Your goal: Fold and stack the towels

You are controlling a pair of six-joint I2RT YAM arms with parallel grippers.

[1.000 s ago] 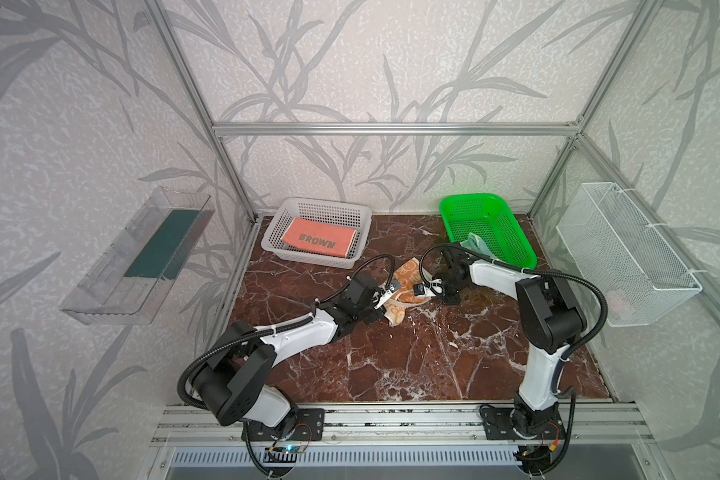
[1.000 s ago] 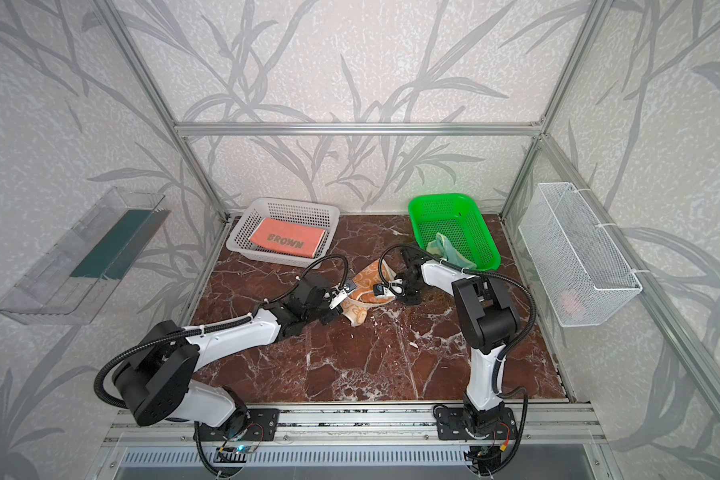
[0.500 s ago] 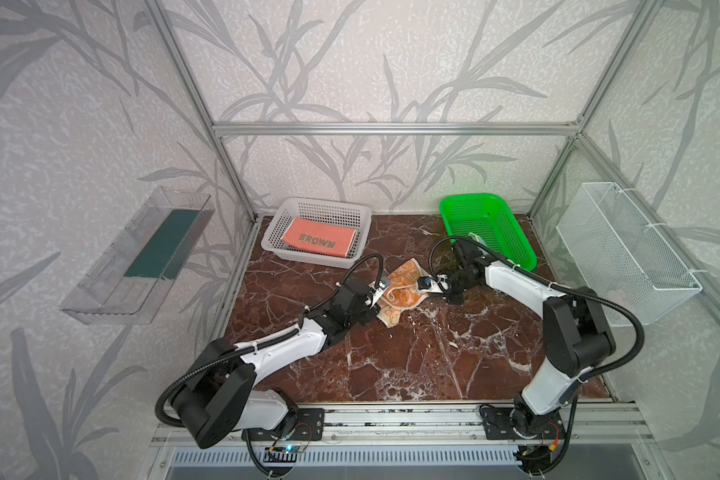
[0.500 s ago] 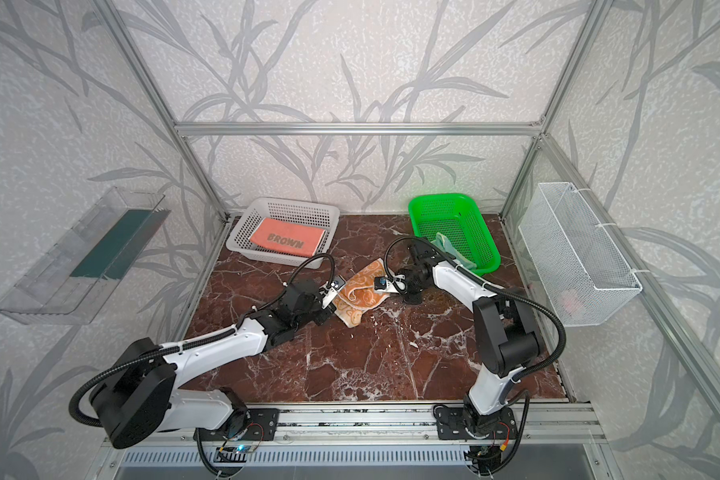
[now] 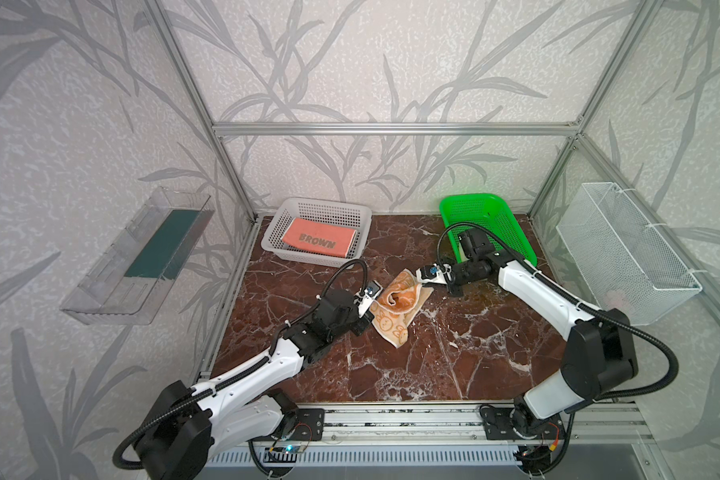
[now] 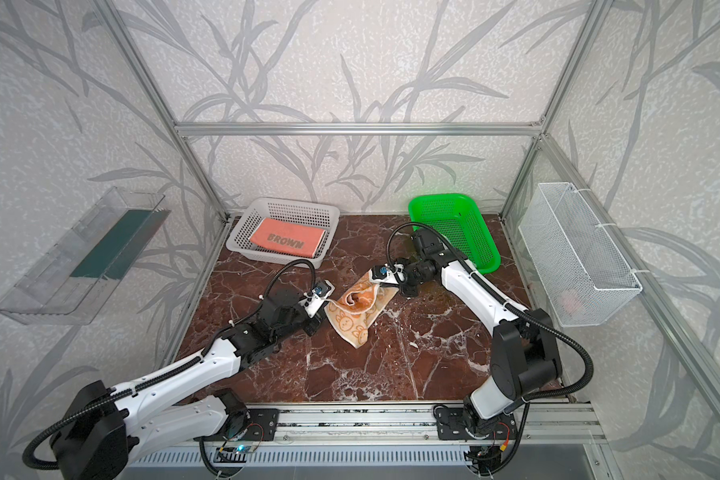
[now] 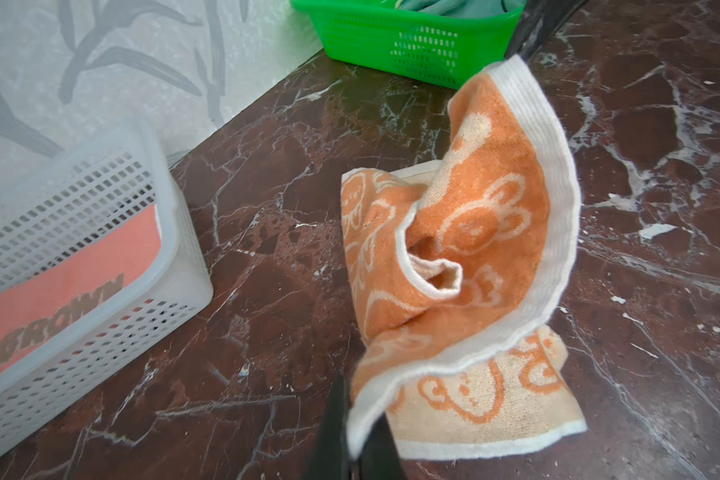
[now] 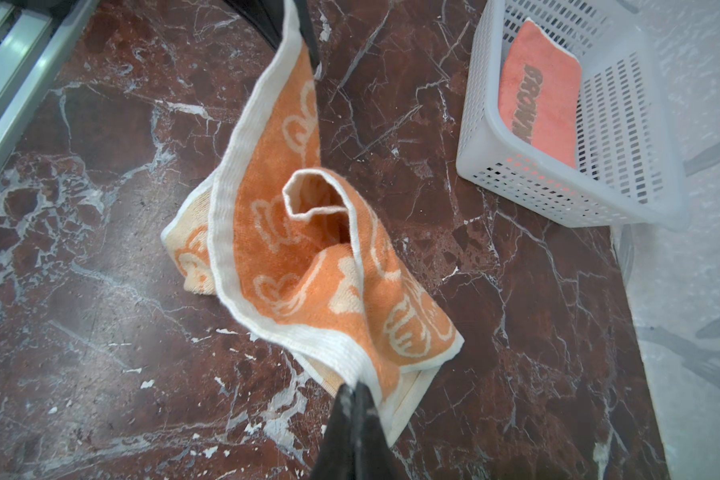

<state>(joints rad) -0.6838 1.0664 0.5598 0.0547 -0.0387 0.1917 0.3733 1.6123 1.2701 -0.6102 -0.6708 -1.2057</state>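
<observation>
One word can be read: "BROWN". It is printed in dark brown block capitals on the salmon-pink towel (image 5: 319,240), which lies folded in the white basket (image 5: 308,261) at the far left corner of the tabletop (image 5: 433,353). In both top views the word is seen upright, set along the towel's long side and toward its near edge (image 6: 287,241). In the left wrist view the same word is seen at a slant on the towel (image 7: 59,316) within the basket, with its first letter less clear. In the right wrist view it is seen turned on its side along the towel (image 8: 531,104).
</observation>
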